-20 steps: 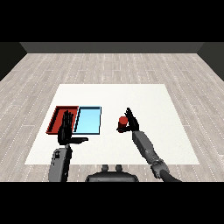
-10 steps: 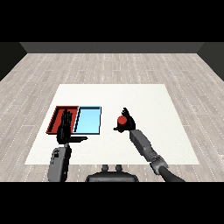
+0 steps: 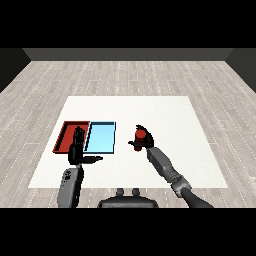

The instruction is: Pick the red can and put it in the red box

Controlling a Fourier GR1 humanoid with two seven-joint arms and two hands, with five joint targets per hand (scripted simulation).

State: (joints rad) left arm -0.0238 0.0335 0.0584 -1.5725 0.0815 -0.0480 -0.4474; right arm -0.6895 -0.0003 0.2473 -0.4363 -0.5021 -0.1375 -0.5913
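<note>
Curling my right hand (image 3: 143, 140) fingers around one red can (image 3: 140, 134), I keep my left hand (image 3: 77, 151) flat-fingered over one red tray (image 3: 65, 136) beside one light blue tray (image 3: 101, 138).

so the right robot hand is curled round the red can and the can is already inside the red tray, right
Not quite. The right robot hand is curled round the red can, but the can is not in the red tray. The head view shows it to the right of the light blue tray, outside both trays.
</note>
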